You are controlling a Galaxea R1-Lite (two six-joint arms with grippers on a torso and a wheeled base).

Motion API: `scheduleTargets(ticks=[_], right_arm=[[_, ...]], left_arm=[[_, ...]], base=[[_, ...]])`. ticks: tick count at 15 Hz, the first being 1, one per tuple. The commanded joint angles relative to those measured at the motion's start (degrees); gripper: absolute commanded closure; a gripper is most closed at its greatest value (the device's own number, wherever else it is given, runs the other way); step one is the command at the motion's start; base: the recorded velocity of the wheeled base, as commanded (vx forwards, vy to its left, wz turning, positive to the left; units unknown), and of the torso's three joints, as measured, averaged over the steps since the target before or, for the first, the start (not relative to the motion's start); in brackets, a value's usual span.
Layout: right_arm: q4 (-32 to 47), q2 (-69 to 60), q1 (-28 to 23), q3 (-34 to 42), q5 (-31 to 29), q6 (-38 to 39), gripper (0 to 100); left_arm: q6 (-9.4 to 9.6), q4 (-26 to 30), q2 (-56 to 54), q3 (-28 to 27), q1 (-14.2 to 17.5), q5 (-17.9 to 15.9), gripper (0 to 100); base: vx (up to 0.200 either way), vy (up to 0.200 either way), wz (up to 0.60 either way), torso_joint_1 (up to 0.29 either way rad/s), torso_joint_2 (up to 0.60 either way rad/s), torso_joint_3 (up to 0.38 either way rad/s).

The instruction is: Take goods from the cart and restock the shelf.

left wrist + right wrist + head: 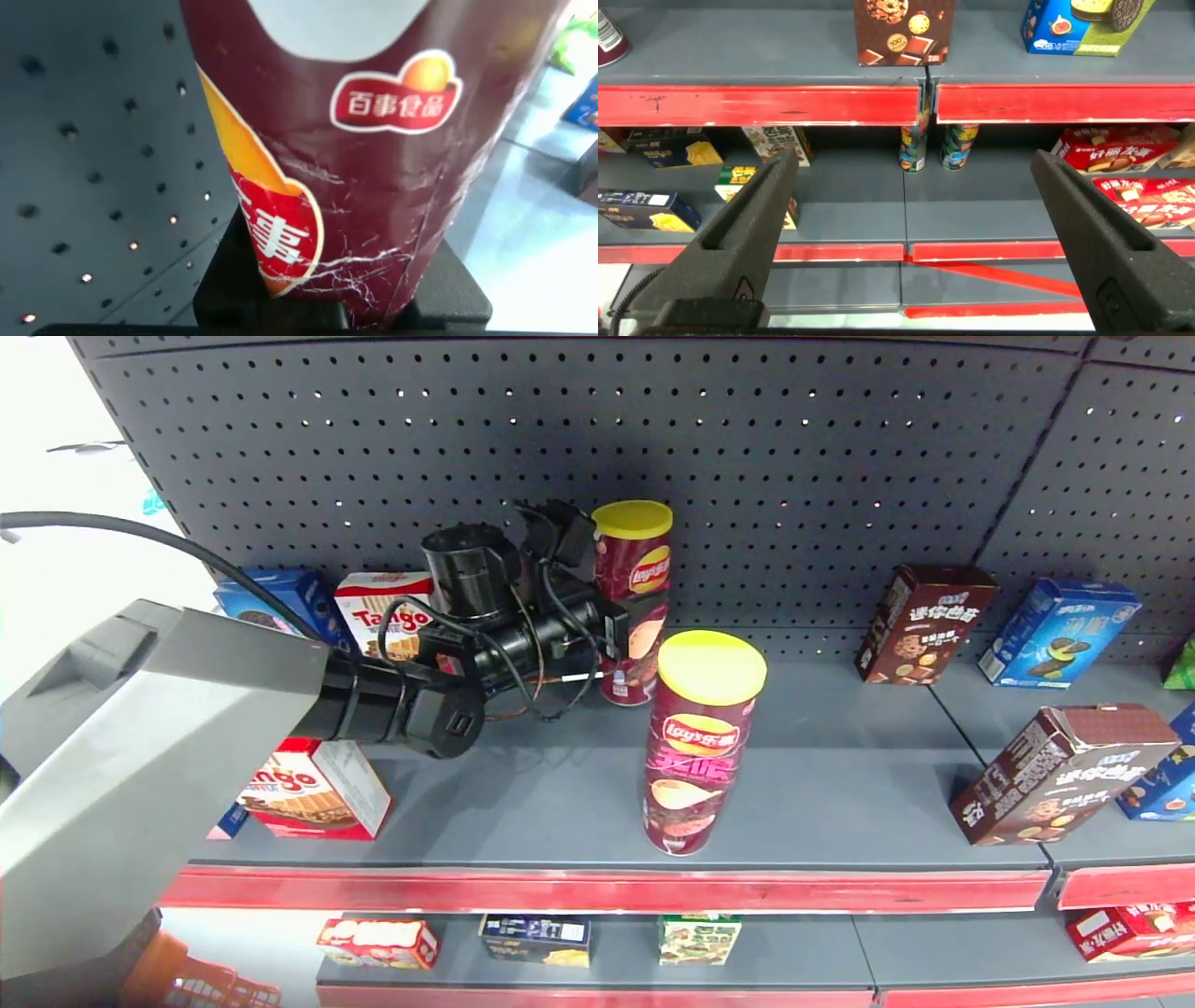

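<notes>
A dark red chips can [633,555] with a yellow lid stands upright at the back of the grey shelf [840,775], close to the pegboard. My left gripper [621,621] is shut around its middle; the left wrist view has the can [374,140] pressed between the dark fingers [448,280]. A second matching chips can [702,737] stands free nearer the shelf's front edge. My right gripper [915,252] is open with nothing in it, facing lower shelves.
Wafer boxes [317,793] and a blue cookie box [280,597] sit left of the arm. Brown chocolate boxes [924,621] [1064,770] and blue boxes [1060,630] stand to the right. Small boxes [534,938] line the lower shelf. An orange basket [177,975] sits bottom left.
</notes>
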Motion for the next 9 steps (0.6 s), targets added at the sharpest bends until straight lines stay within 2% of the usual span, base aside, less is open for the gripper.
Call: scheduleTargets(ticks=[1, 9], right_arm=[[0.0, 0.1, -0.1, 0.0, 0.0, 0.0, 0], [0.0, 0.1, 0.0, 0.0, 0.0, 0.0, 0]], left_arm=[[0.04, -1.3, 1.6, -0.1, -0.3, 0.0, 100], [0.04, -2.7, 3.0, 0.0, -0.7, 0.0, 100]], base=[[0.000, 0.000, 0.00, 0.000, 0.00, 0.000], [0.000, 0.000, 0.00, 0.000, 0.00, 0.000]])
